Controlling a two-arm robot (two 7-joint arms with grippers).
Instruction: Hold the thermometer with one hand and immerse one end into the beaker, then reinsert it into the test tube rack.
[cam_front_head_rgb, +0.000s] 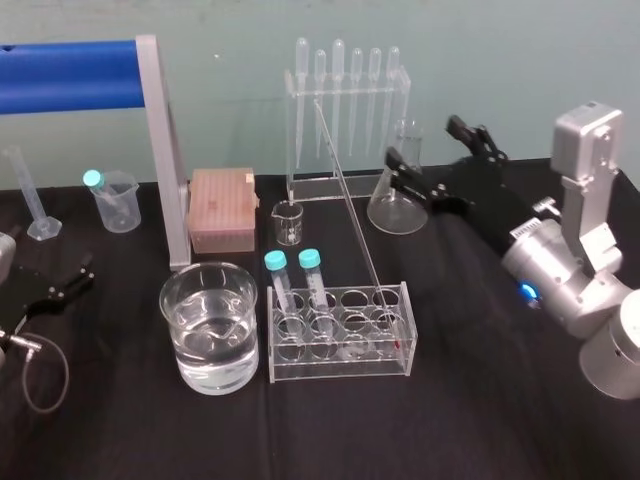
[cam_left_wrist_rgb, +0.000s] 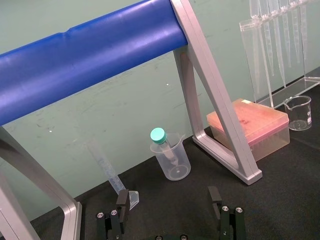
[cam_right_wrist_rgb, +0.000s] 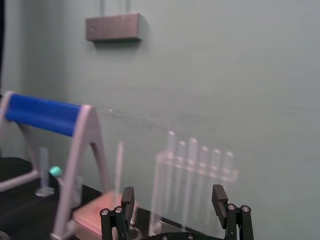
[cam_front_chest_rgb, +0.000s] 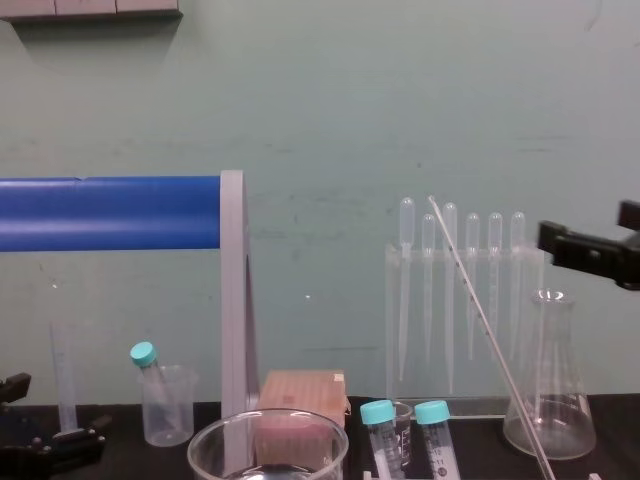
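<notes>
The thermometer (cam_front_head_rgb: 348, 195) (cam_front_chest_rgb: 487, 330) is a long clear rod standing in the right end of the test tube rack (cam_front_head_rgb: 340, 375). It leans back and to the left toward the pipettes. The beaker (cam_front_head_rgb: 240, 355) (cam_front_chest_rgb: 268, 442) stands just left of the rack, partly filled with clear liquid. My right gripper (cam_front_head_rgb: 422, 138) (cam_right_wrist_rgb: 173, 196) (cam_front_chest_rgb: 610, 235) hovers open behind and to the right of the rack, near the conical flask, holding nothing. My left gripper (cam_front_head_rgb: 72, 283) (cam_left_wrist_rgb: 168, 197) rests open at the table's left edge.
A conical flask (cam_front_head_rgb: 398, 200) and a pipette stand (cam_front_head_rgb: 345, 110) stand behind the rack, with a small glass beaker (cam_front_head_rgb: 288, 222) and a pink tip box (cam_front_head_rgb: 222, 208). A blue roller frame (cam_front_head_rgb: 160, 150), a plastic beaker (cam_front_head_rgb: 115, 200) and a measuring cylinder (cam_front_head_rgb: 30, 195) are at the left. Two teal-capped tubes (cam_front_head_rgb: 280, 275) sit in the rack.
</notes>
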